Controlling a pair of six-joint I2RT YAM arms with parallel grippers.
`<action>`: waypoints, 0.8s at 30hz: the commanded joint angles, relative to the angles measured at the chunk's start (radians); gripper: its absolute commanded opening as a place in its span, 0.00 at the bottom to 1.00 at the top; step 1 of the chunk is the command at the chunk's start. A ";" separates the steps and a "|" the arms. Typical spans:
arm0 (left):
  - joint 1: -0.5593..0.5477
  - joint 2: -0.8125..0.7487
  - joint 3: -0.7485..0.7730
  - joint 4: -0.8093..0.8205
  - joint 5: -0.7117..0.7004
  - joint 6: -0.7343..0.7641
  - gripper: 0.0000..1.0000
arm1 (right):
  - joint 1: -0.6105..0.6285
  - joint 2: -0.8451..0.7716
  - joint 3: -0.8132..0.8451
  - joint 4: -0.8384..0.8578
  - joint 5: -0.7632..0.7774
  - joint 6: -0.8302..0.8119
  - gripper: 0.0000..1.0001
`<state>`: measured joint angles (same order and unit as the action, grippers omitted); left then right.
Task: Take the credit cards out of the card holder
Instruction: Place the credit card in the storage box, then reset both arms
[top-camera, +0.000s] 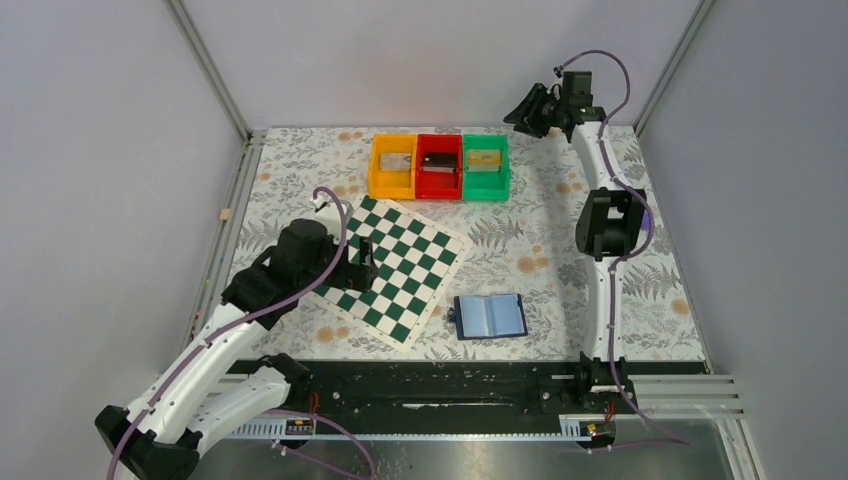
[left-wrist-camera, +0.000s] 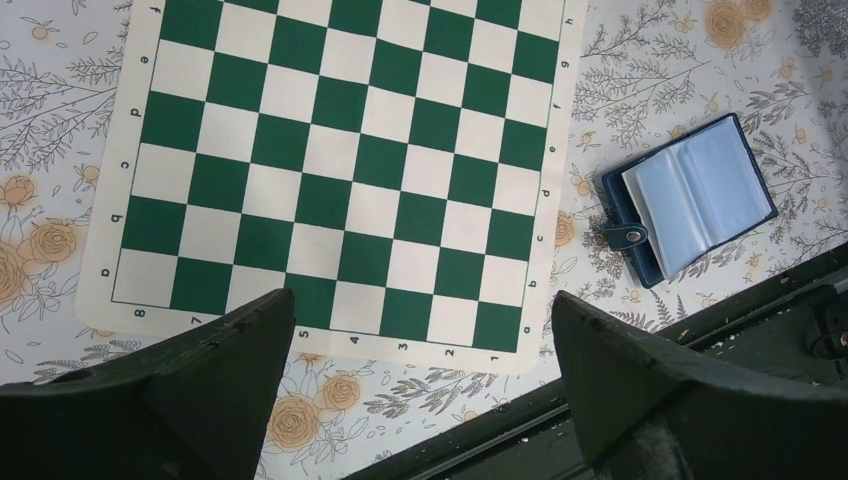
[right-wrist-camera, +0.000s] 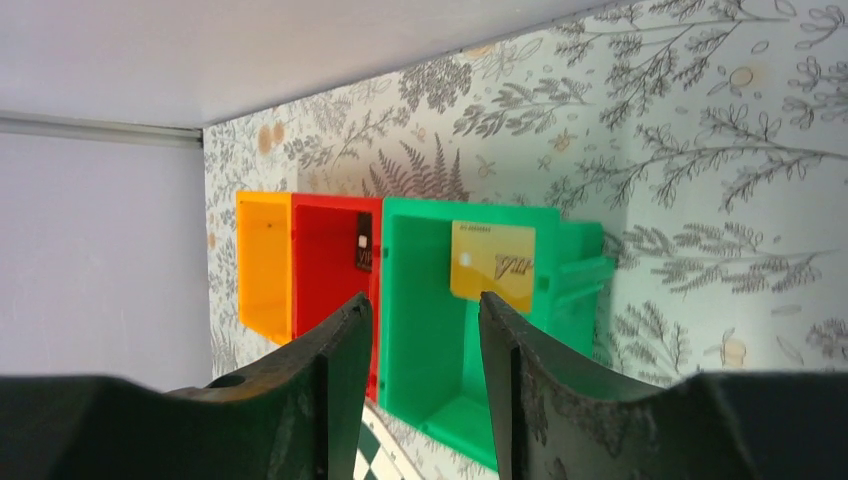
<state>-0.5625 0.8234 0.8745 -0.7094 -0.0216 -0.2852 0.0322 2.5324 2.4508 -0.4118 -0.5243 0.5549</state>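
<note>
Floral-print bench top (top-camera: 540, 250) carries the card holder (top-camera: 489, 316), which lies open and flat close to the near edge, right of centre, just beside the chessboard (top-camera: 390, 270). The credit cards (top-camera: 483, 159) lie in bins along the far edge: a gold card (right-wrist-camera: 492, 264) in the green bin (top-camera: 487, 190), a dark card (right-wrist-camera: 364, 256) in the red bin (top-camera: 438, 192) and a grey card (top-camera: 394, 160) in the orange bin (top-camera: 392, 192). The left gripper (left-wrist-camera: 420, 296) hovers over the chessboard's left side, fingers wide apart and empty. The right gripper (right-wrist-camera: 425, 300) hangs raised by the far right corner, facing the bins, fingers a little apart around nothing.
</note>
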 joint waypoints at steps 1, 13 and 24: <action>0.006 -0.013 0.010 0.037 0.012 0.000 0.99 | 0.007 -0.183 -0.077 -0.090 0.002 -0.071 0.51; 0.006 -0.056 0.074 0.023 0.062 0.001 0.99 | 0.075 -0.910 -0.850 -0.167 0.341 -0.197 0.99; 0.007 -0.123 0.089 0.080 0.191 -0.047 0.99 | 0.239 -1.599 -1.439 -0.155 0.366 -0.095 0.99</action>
<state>-0.5625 0.7422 0.9504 -0.7021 0.0952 -0.2981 0.2485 1.0924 1.1488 -0.5552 -0.1619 0.4068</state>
